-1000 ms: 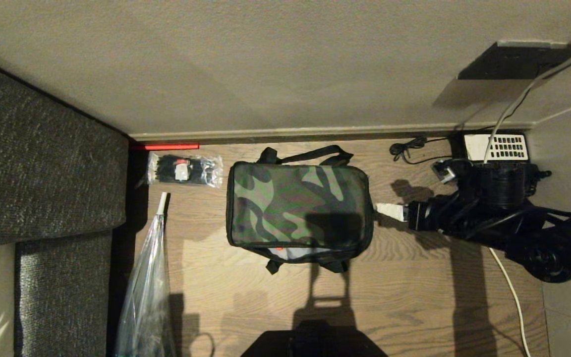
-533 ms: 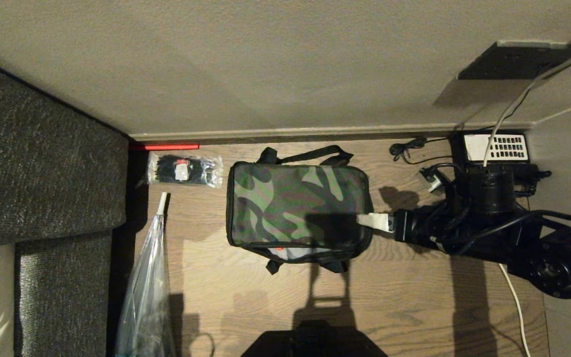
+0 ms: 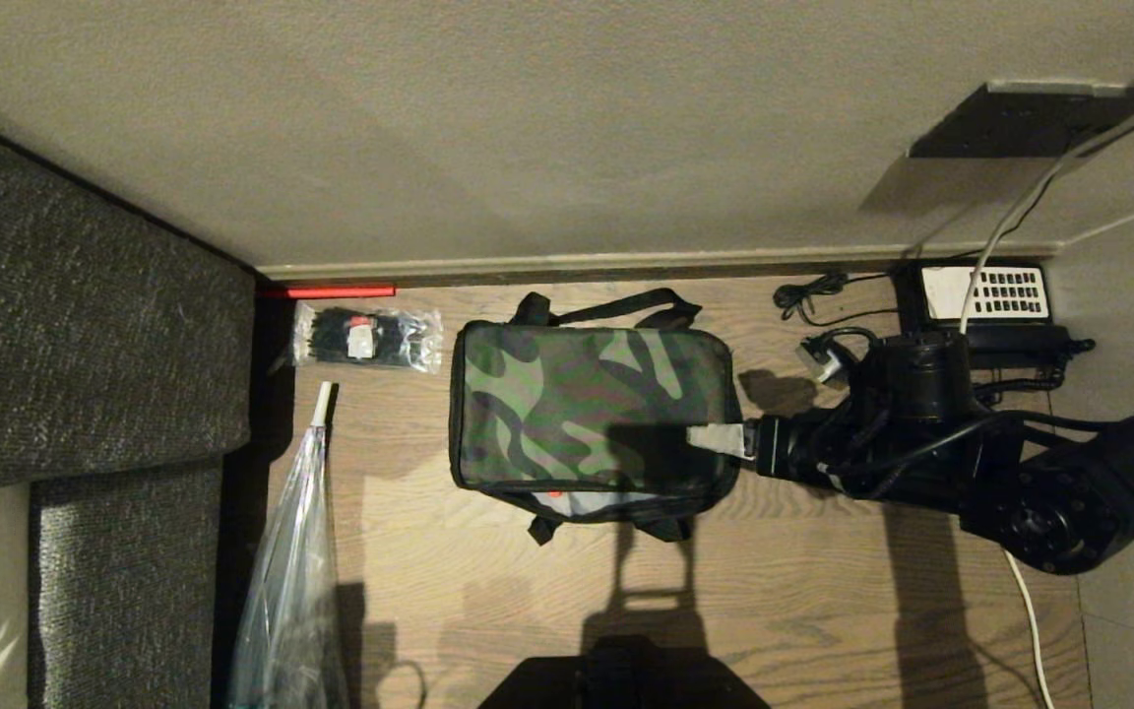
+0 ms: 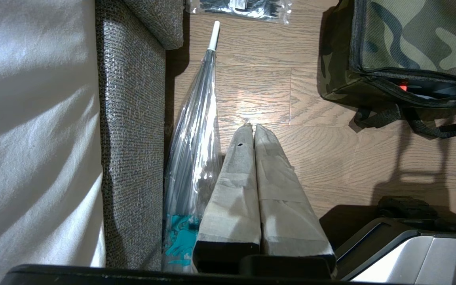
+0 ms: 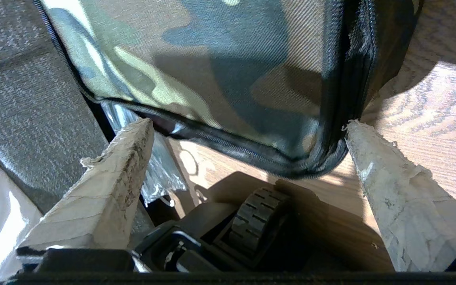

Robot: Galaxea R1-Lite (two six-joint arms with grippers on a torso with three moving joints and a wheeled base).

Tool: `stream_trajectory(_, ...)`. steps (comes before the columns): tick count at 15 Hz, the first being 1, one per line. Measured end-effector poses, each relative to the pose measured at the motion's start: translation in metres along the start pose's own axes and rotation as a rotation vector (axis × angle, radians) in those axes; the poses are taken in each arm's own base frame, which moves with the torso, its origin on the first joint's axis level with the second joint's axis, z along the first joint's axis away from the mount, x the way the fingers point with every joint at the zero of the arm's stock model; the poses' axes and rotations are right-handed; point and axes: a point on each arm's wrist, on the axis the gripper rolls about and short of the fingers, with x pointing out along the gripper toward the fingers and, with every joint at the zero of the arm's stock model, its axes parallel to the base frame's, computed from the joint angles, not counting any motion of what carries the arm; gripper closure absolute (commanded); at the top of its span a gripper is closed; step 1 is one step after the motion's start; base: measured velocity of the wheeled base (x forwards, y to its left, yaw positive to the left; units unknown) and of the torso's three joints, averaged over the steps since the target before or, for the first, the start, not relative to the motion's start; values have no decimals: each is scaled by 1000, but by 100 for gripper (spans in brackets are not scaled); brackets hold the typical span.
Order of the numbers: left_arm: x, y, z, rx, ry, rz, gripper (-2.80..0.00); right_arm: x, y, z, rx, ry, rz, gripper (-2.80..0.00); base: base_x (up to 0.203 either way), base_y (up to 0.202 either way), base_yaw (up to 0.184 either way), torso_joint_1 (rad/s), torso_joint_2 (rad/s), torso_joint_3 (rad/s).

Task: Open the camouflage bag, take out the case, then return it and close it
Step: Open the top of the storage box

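The wooden floor [image 3: 823, 591] carries the camouflage bag [image 3: 587, 404], long axis running left-right, lid down. The right pincer [image 3: 715, 438] reaches in from the bag's right end, released and spread wide across its near-right corner. The left pincer [image 4: 251, 130], farther off, is clenched empty.

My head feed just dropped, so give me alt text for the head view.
The right tool, open, reaches in from the right over the near right corner of the camouflage bag, which lies on the wooden floor with its lid down. A packet of black ties and a clear folded umbrella lie left of it.
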Motion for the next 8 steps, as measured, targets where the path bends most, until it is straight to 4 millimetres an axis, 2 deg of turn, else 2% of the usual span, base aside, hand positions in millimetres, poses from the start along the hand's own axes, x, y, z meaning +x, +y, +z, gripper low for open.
stream_trajectory(8, 0, 0, 0, -1, 0, 0, 0, 26, -2, -2, -10, 14, 12, -280, 0, 0, 0, 0, 0, 0)
